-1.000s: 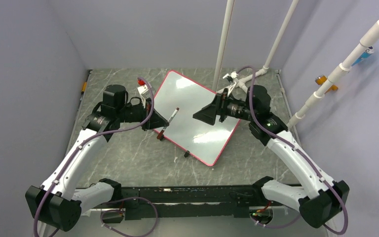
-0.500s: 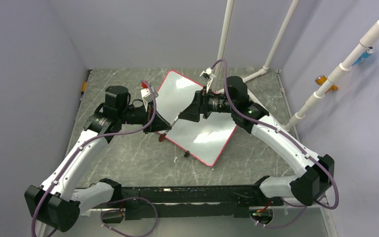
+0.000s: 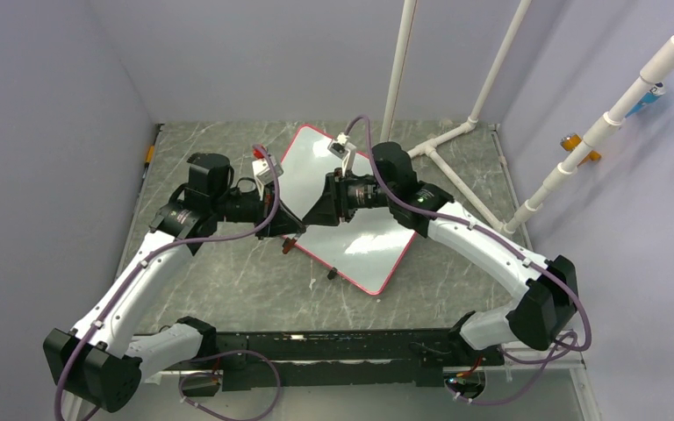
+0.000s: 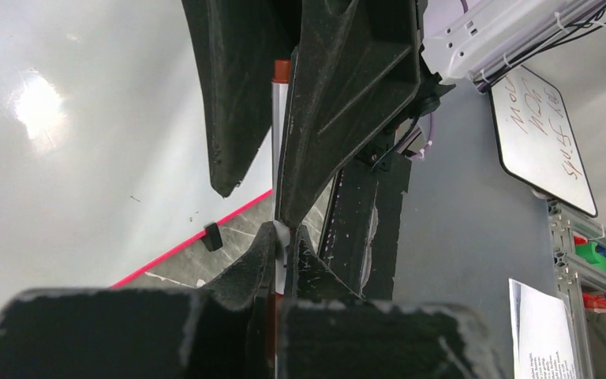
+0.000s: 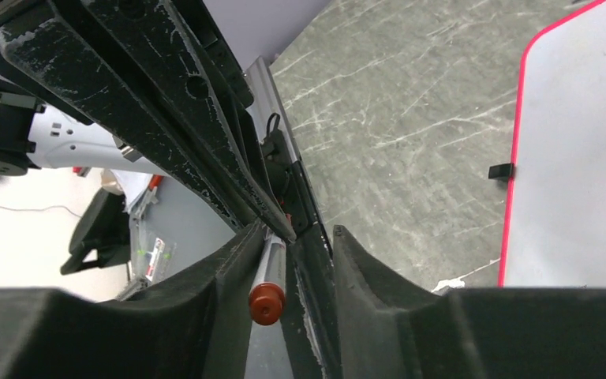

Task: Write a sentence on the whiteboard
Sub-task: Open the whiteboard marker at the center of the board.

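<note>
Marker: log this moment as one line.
marker: clamped in left tool | right tool: open around its red end | whiteboard: no writing seen

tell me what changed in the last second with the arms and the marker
The right gripper swung left over the whiteboard to the marker, and its jaws narrowed around the marker's free end. A gap shows beside it, so there is no firm grip yet. The left gripper stayed shut on the marker, and the whiteboard did not move and is blank.

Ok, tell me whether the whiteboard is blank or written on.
Blank where visible: the whiteboard shows only glare, no marker strokes; part of it is hidden.
</note>
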Available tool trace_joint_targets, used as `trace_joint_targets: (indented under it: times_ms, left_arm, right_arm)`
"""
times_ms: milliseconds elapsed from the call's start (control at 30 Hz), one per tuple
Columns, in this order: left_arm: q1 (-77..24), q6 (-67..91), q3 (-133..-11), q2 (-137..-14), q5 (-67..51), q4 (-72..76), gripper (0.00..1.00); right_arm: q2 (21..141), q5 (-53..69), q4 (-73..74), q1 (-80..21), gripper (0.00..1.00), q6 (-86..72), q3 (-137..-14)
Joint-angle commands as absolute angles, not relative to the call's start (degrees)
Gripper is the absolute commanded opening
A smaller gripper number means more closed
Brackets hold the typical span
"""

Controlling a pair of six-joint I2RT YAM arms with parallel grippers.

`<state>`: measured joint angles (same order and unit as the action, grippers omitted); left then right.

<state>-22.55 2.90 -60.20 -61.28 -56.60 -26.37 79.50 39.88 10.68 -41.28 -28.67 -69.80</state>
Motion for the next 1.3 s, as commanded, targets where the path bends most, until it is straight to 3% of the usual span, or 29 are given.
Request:
trace_joint_targets:
  times_ms: [0,167,233,300,400,533,933,1100,1267]
  left_arm:
    - [-23.1,0.9,-60.0,-59.9,-57.7,-26.2,0.00]
    - [-23.2,0.7,-59.9,-59.6,-56.7,-26.7,0.00]
    - [-23.2,0.8,-59.9,-59.4,-55.6,-26.6,0.01]
    - [-23.2,1.0,-59.9,-59.2,-54.3,-26.6,0.15]
    - [-23.1,1.6,-59.5,-57.9,-52.5,-26.2,0.54]
    - [-21.9,3.5,-57.2,-54.1,-53.6,-22.3,0.77]
    - [-19.2,10.1,-53.8,-52.2,-62.6,-10.5,0.78]
    - [-19.2,11.4,-53.9,-53.2,-63.1,-8.3,0.71]
    - [-19.2,11.7,-54.0,-53.6,-63.3,-8.1,0.56]
  right_arm:
    - [79.4,39.6,9.1,-42.1,0.35,-28.7,-72.9]
    - [79.3,40.1,10.1,-42.3,0.04,-28.1,-72.9]
    - [78.8,39.6,10.5,-42.2,0.00,-28.2,-72.6]
    - [77.9,38.5,10.4,-42.3,0.00,-28.7,-72.1]
    - [75.8,34.2,10.9,-42.2,0.00,-29.6,-71.6]
    - [71.8,25.2,13.3,-41.7,0.00,-31.6,-73.1]
    - [69.9,27.9,9.5,-41.2,0.00,-38.5,-74.5]
    - [70.3,29.3,8.0,-41.2,0.00,-39.2,-74.4]
    - [70.7,31.0,6.7,-41.2,0.00,-39.9,-73.9]
